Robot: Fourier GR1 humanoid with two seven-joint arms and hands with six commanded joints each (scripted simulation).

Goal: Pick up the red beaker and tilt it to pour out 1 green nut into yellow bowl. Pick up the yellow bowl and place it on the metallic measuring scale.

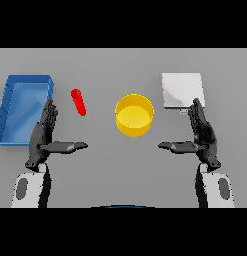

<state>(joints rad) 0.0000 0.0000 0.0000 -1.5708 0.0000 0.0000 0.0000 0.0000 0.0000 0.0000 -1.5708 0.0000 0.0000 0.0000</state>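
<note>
Red beaker lies at 10 o'clock of yellow bowl; judged light, rigid, slick; best gripped mid-body. Left robot hand and right robot hand are held open, empty.

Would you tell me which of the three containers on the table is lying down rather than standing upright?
The red beaker, between the blue tray and the yellow bowl; those two sit open side up.

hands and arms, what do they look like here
Both the left hand and the right hand are dark grey to black, with slim fingers and a thumb. Each forearm is white with a dark grey oval panel. No cables or markings show.
</note>
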